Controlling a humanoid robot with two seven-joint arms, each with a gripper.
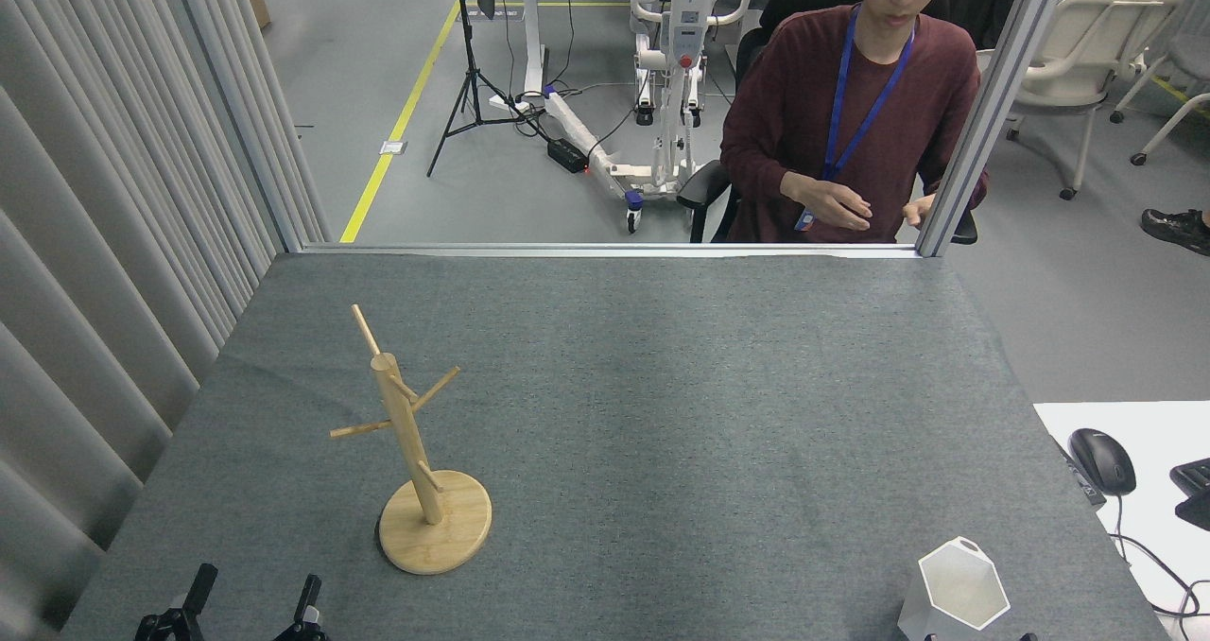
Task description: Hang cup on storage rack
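The cup (959, 586), a white faceted mug with a hexagonal rim, stands upright at the table's near right corner, rim facing up. The storage rack (412, 452), a light wooden mug tree on a round disc base, stands at the near left with bare pegs. My left gripper (253, 596) is open at the bottom left edge, in front of and left of the rack's base, holding nothing. Of my right gripper (978, 637) only two dark tips show at the bottom edge, apart on either side of the cup's base and not touching it.
A grey cloth covers the table (624, 414). A person (851, 112) sits behind the far edge, both hands held back off the table. An aluminium post (983, 102) rises at the far right corner. A white desk with a mouse (1101, 459) lies to the right.
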